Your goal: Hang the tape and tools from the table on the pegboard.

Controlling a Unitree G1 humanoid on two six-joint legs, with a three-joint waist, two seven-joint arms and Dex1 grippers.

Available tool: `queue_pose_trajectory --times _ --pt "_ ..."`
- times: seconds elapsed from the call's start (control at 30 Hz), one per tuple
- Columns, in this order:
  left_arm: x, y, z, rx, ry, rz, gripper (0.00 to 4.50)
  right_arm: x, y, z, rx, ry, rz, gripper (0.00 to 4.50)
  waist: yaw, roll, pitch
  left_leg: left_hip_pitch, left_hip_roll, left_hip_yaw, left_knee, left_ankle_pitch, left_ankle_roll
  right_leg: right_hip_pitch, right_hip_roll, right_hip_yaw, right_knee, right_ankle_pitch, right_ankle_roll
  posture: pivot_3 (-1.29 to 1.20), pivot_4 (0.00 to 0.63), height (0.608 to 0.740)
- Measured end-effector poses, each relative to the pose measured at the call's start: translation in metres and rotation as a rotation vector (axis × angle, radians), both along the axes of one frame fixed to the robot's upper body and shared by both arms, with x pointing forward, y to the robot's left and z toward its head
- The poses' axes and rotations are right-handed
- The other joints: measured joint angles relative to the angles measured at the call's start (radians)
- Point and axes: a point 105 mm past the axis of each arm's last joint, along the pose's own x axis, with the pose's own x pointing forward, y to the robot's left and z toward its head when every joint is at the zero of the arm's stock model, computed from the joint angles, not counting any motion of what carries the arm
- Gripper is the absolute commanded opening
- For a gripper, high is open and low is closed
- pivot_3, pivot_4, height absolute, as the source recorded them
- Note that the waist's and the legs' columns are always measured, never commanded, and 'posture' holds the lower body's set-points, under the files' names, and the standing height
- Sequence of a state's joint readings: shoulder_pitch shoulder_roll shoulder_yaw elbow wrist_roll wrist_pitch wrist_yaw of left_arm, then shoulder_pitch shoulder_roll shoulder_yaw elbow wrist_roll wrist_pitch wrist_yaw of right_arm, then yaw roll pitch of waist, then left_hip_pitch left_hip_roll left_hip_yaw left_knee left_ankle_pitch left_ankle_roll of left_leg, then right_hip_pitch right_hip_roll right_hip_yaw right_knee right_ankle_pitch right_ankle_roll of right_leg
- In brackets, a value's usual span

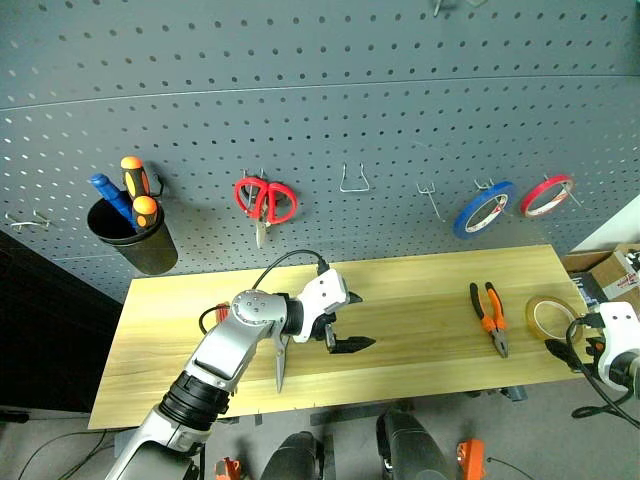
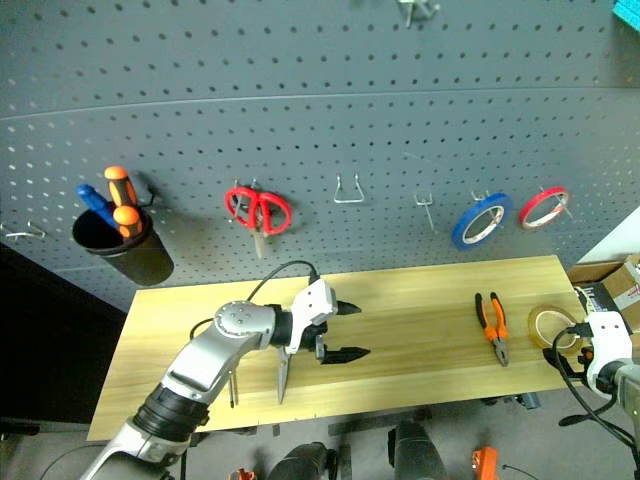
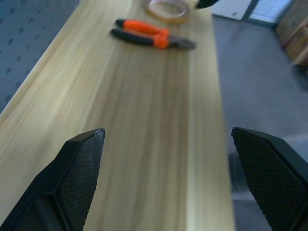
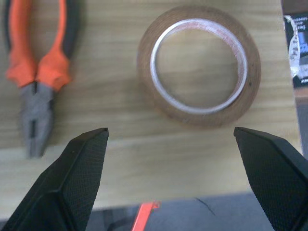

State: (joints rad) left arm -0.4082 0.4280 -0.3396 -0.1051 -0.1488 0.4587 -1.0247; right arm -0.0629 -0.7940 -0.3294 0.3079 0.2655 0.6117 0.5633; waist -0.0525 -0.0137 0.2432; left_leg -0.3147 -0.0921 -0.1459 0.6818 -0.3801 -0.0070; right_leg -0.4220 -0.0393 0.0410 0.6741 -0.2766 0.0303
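We see our right pincer (image 4: pixel 171 180) with its two black textured fingers (image 4: pixel 79 180) spread wide above the light yellowish wood surface (image 4: pixel 115 120). A thin ring of translucent yellow tape (image 4: pixel 199 66) lies flat on the surface between and beyond the fingers. Near it lie small orange-and-black-handled pliers (image 4: pixel 38 62), grey steel nose toward the surface's edge, apart from the tape.

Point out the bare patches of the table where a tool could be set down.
Widest bare patch of table: between left gripper and pliers. Another lies near the cup. Crowded: right end, pliers beside tape; and under the left arm, by the scissors.
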Motion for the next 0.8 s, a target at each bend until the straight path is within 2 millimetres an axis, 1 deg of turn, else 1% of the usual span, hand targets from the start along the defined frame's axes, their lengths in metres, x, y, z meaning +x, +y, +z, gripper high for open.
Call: queue_pose_trajectory --times 0.13,0.23,0.33,0.43,0.6,0.77,0.8 --pt "-0.001 -0.002 0.006 -0.005 -0.008 -0.004 4.48 0.012 -0.003 0.000 -0.034 0.005 0.070 4.50 0.000 -0.003 0.004 0.000 0.000 0.000 0.000 0.000 0.000 0.000 0.000 0.000 -0.001 0.000 0.000 -0.04 0.305 0.740" --pt "-0.003 -0.002 0.009 -0.001 -0.021 -0.007 4.48 0.020 -0.005 -0.006 -0.090 0.021 0.109 4.50 0.003 -0.004 0.008 0.000 0.000 0.001 0.000 0.000 0.000 0.000 0.000 0.000 -0.001 0.000 0.000 -0.02 0.308 0.740" --pt "-0.007 0.000 0.009 0.004 -0.024 -0.008 4.48 0.028 -0.004 -0.012 -0.161 0.031 0.180 4.50 0.006 -0.005 0.016 0.000 0.000 0.001 0.000 0.000 0.000 0.000 0.000 0.000 0.000 0.000 0.000 0.00 0.310 0.740" --pt "-0.009 0.002 0.010 0.006 -0.013 -0.007 4.48 0.034 0.000 -0.016 -0.148 0.032 0.205 4.50 0.010 -0.005 0.023 -0.001 0.000 0.001 0.000 0.000 0.000 -0.001 0.000 0.000 0.000 0.000 0.000 0.02 0.311 0.740" --pt "-0.012 0.008 0.010 0.014 -0.005 0.001 4.48 0.041 0.002 -0.023 -0.084 0.050 0.183 4.50 0.022 -0.005 0.026 -0.003 0.000 0.000 0.000 0.000 0.000 -0.003 0.000 -0.001 -0.001 0.000 0.000 0.04 0.312 0.740" --pt "-0.014 0.016 0.007 0.033 0.000 0.016 4.48 0.039 0.002 -0.032 -0.014 0.094 0.142 4.50 0.027 -0.005 0.026 -0.007 0.000 -0.001 0.001 0.000 0.000 -0.005 -0.001 -0.003 -0.002 0.000 0.000 0.05 0.311 0.740" --pt "-0.014 0.017 0.007 0.035 -0.002 0.018 4.50 0.039 0.001 -0.032 -0.009 0.098 0.136 4.32 0.027 -0.005 0.026 -0.007 0.000 -0.002 0.001 0.000 0.000 -0.005 -0.001 -0.003 -0.002 0.000 0.000 0.06 0.311 0.740"
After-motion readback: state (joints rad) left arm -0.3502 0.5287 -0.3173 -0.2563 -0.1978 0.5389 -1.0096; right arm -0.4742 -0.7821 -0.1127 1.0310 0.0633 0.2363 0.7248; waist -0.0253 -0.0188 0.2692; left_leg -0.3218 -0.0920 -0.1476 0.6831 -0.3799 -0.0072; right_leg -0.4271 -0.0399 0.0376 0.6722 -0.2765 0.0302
